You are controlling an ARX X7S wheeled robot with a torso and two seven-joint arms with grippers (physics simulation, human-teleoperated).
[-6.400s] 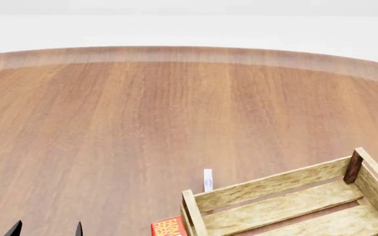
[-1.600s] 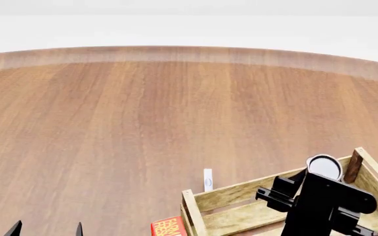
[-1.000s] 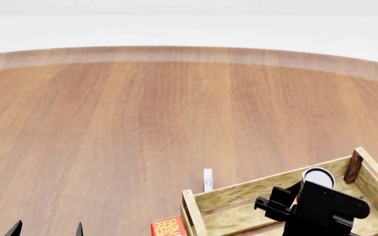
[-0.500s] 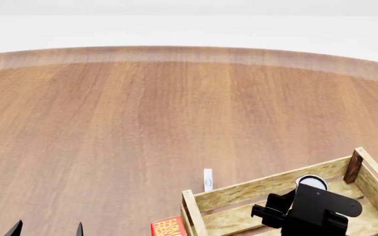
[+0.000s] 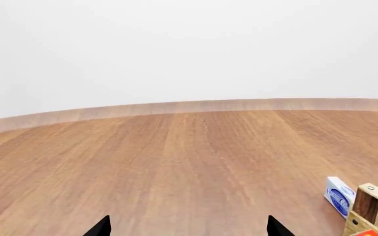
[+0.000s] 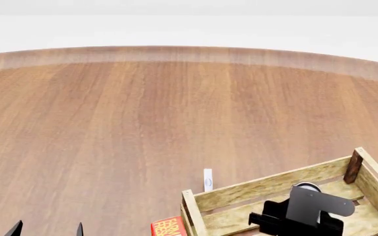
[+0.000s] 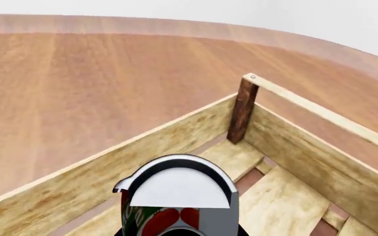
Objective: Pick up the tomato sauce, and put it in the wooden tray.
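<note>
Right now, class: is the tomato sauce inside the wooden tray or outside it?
Inside. The tomato sauce sits below the wooden tray walls, slats beneath it. Whether it rests on them: cannot tell.

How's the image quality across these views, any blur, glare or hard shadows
Head view: sharp, flat even light, the table's far edge bows. Left wrist view: crisp, no glare, plain white backdrop. Right wrist view: the tomato sauce looms large at the frame edge, cropped; wooden tray slats clear.

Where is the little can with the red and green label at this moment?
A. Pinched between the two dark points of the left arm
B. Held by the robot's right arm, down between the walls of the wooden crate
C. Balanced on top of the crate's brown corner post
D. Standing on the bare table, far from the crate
B: the right wrist view shows the tomato sauce close under that camera, with the wooden tray walls rising around it; the right gripper hangs inside the tray.
</note>
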